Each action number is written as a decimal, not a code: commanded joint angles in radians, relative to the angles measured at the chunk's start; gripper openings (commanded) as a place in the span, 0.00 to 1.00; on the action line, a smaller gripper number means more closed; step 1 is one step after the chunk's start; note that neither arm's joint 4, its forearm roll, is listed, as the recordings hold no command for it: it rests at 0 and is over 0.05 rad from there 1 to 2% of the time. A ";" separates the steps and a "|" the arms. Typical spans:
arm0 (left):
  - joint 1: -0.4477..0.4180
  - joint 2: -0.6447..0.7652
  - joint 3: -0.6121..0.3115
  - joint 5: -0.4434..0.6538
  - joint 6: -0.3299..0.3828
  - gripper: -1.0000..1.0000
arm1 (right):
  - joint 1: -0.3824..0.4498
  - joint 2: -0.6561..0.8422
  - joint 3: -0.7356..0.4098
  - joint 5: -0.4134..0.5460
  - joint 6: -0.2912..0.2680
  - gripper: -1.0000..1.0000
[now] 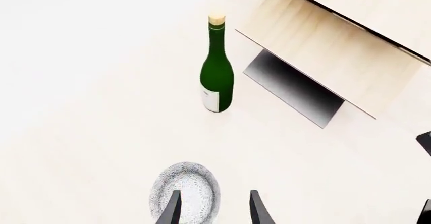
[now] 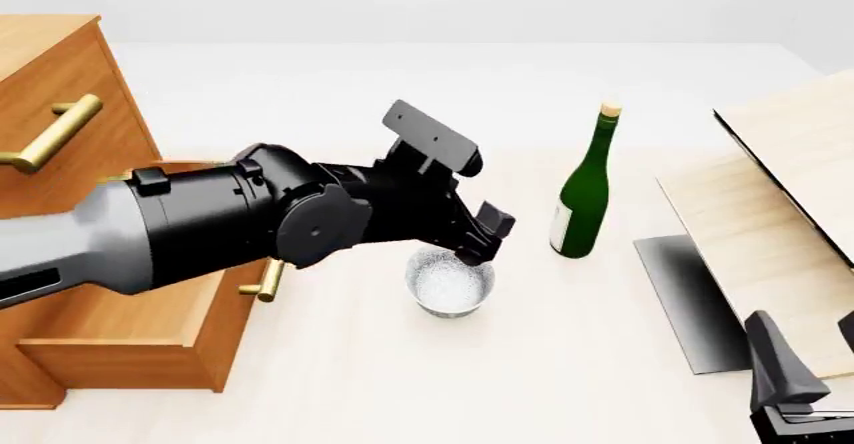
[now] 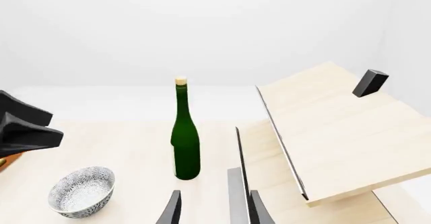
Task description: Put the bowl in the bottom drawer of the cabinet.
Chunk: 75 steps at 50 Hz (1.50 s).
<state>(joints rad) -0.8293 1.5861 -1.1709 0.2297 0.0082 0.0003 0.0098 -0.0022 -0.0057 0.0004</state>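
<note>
Above the bowl hovers the left gripper, jaws apart.

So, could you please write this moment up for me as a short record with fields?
bowl: the bowl stands upright on the table, right of the cabinet, left of the bottle
left gripper: the left gripper is open, above the bowl, one finger over its rim, nothing held
right gripper: the right gripper is open, empty, near the table's right side
bottom drawer: the bottom drawer is pulled open
cabinet: the cabinet stands at the left
bottle: the green bottle stands upright
boards: pale wooden boards at the right
</note>
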 commanded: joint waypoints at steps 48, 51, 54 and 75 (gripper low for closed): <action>-0.022 0.196 -0.036 -0.056 -0.117 1.00 | 0.000 0.000 0.000 0.000 0.000 1.00; -0.027 0.203 -0.036 -0.060 -0.121 1.00 | 0.000 0.000 0.000 0.000 0.000 1.00; -0.029 0.215 -0.035 -0.064 -0.126 1.00 | 0.000 0.000 0.000 0.000 0.000 1.00; -0.013 0.259 -0.030 -0.087 -0.151 1.00 | 0.000 0.000 0.000 0.000 0.000 1.00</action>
<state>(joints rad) -0.8510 1.8211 -1.2036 0.1516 -0.1329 0.0003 0.0099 -0.0022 -0.0057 0.0004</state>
